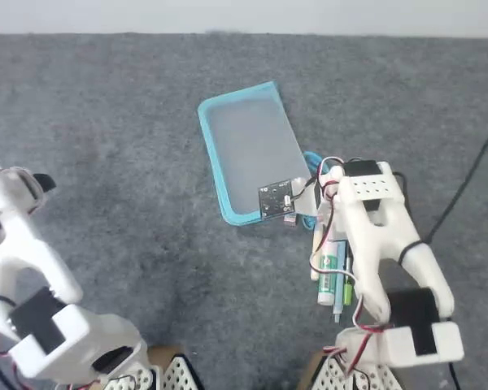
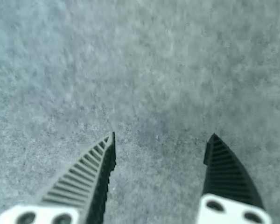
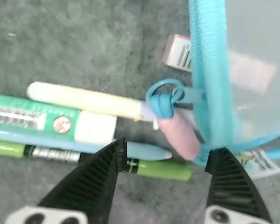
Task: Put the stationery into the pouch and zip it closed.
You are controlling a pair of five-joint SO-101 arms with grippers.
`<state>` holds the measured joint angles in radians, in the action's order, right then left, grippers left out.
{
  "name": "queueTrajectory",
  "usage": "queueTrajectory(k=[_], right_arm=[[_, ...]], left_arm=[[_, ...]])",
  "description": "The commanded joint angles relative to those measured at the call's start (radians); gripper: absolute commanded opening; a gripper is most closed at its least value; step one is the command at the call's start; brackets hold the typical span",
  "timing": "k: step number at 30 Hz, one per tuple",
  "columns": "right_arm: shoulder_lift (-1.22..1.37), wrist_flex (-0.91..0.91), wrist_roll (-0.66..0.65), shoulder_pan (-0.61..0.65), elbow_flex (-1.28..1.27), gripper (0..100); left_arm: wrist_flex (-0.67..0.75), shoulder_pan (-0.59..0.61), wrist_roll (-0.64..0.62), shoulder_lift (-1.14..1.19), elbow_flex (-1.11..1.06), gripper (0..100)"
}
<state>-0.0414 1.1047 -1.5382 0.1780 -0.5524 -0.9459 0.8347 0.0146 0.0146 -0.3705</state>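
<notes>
A translucent pouch (image 1: 250, 145) with a turquoise edge (image 3: 207, 70) lies flat on the grey carpet. Beside its near right corner lies a bundle of stationery (image 1: 332, 275): a green-and-white tube (image 3: 51, 123), a cream pen (image 3: 84, 100), a light blue pen (image 3: 144, 151) and a green pen (image 3: 158, 169). The turquoise zip-pull loop (image 3: 163, 98) rests over them. My right gripper (image 3: 169, 149) hangs open just above the pen tips and the pouch corner, holding nothing; from above it (image 1: 302, 207) sits at that corner. My left gripper (image 2: 161, 142) is open over bare carpet.
A small barcoded eraser (image 3: 179, 51) lies against the pouch edge, partly behind the translucent side. The left arm (image 1: 24, 236) stands at the near left, far from the pouch. A black cable (image 1: 472, 175) runs along the right. Grey carpet surrounds the pouch.
</notes>
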Motion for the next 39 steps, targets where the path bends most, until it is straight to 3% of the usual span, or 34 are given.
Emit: queueTrajectory(k=[1, 8, 11, 15, 22, 33, 39], right_arm=[[0.021, -0.056, -0.021, 0.001, 0.011, 27.4], [0.064, -0.116, 0.018, 0.001, 0.011, 25.3], [0.065, -0.111, 0.028, 0.001, 0.011, 14.4], [0.058, -0.117, 0.137, 0.015, 0.014, 0.1], [0.056, -0.091, 0.362, 0.018, 0.12, 0.7], [-0.077, 0.268, 0.669, 0.016, 0.532, 0.7], [-0.122, 0.426, 0.855, 0.007, 0.755, 0.7]], left_arm=[[-0.006, -0.011, 0.003, -0.018, 0.064, 29], [-0.006, -0.011, 0.003, -0.018, 0.068, 29], [-0.005, -0.011, 0.003, -0.018, 0.068, 29], [-0.005, -0.034, 0.006, -0.018, 0.07, 29], [-0.006, -0.118, 0.009, -0.049, 0.064, 29], [-0.172, -0.176, 0.009, -0.278, 0.064, 29], [-0.19, -0.385, 0.008, -0.336, 0.064, 29]])
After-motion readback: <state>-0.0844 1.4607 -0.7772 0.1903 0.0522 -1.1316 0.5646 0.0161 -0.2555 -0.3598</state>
